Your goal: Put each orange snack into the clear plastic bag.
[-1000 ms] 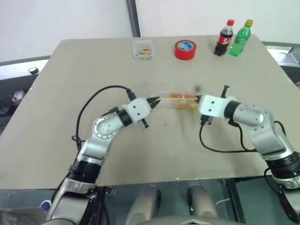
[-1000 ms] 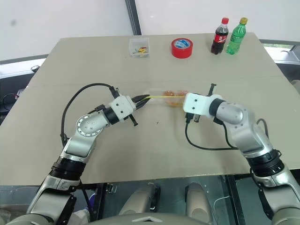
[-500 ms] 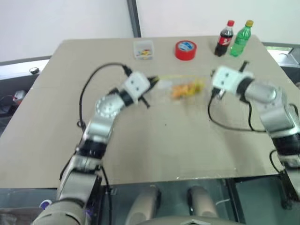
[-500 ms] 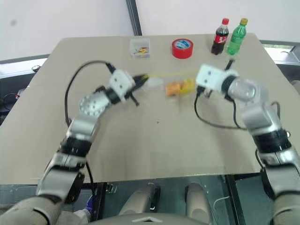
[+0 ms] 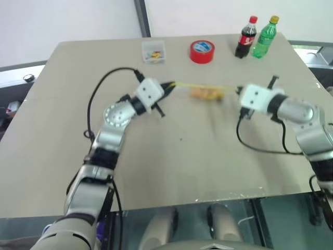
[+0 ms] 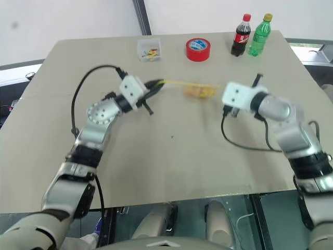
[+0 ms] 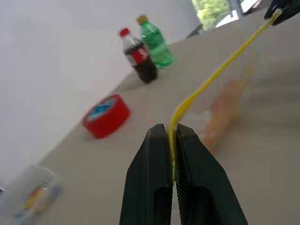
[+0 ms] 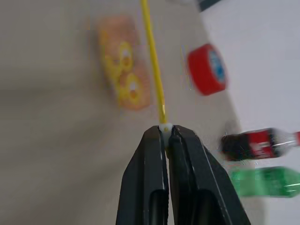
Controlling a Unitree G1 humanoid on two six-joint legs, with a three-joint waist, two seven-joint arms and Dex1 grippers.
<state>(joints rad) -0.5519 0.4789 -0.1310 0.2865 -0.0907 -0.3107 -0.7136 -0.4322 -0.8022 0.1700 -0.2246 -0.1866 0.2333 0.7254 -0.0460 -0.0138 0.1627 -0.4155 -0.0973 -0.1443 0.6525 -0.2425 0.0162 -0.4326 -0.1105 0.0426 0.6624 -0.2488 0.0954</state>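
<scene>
The bag (image 5: 205, 91), with the snacks (image 5: 204, 94) inside, hangs above the table (image 5: 171, 156) between the left gripper (image 5: 169, 85) at 9 o'clock and the right gripper (image 5: 237, 91) at 3 o'clock. Along the far edge, from 11 to 1 o'clock: box (image 5: 153, 51), tape roll (image 5: 202, 51), cola bottle (image 5: 246, 37), soda bottle (image 5: 264, 36).

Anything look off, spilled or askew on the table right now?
Nothing spilled or damaged. The crinkly clear plastic bag with the two oval orange snacks inside is stretched taut between the left gripper and right gripper, each shut on an end of its yellow seal strip. Both bottles stand upright.
</scene>
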